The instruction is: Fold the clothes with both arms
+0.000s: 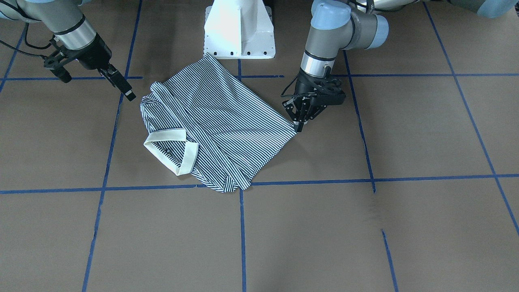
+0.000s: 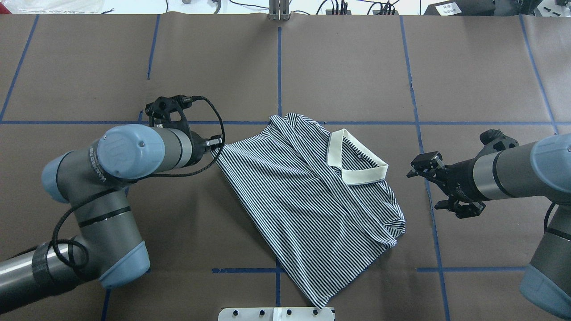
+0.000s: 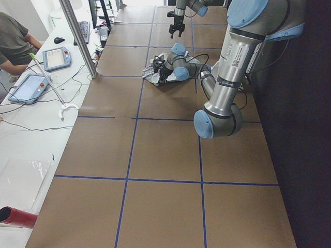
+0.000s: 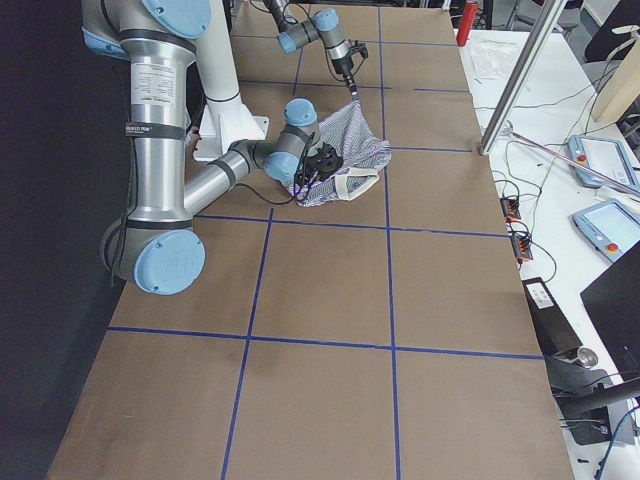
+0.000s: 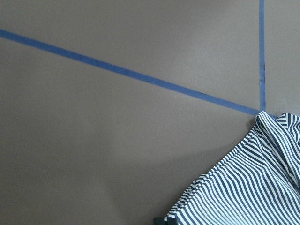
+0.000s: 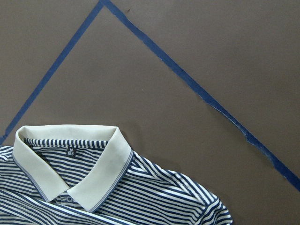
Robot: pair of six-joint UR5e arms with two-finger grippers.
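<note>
Shirt (image 1: 211, 125) lies on the table (image 1: 405, 223), partly folded, with one corner held up. In the front view your left claw (image 1: 303, 119) is above the table at the shirt's hem-side corner, tips holding the fabric; the jaws look nearly together, with cloth pinched between them. Your right claw (image 1: 121, 85) hangs clear of the shirt near the collar (image 1: 172, 150) end, its fingers wide open with nothing between them.

From overhead, the shirt's long axis runs diagonally. The left claw (image 2: 214, 145) sits at one corner; the right claw (image 2: 428, 167) stands apart from the collar (image 2: 357, 162), across bare table. The left arm is the nearer one.

The side views add nothing you can judge the jaws by.

Left wrist view: striped cloth (image 5: 248, 187) lies just below the claw, with blue tape (image 5: 140, 77) beyond.

Right wrist view: the collar (image 6: 70, 159) lies ahead and below the claw; the neck label (image 6: 71, 152) reads "M" over what looks like "165".
</note>
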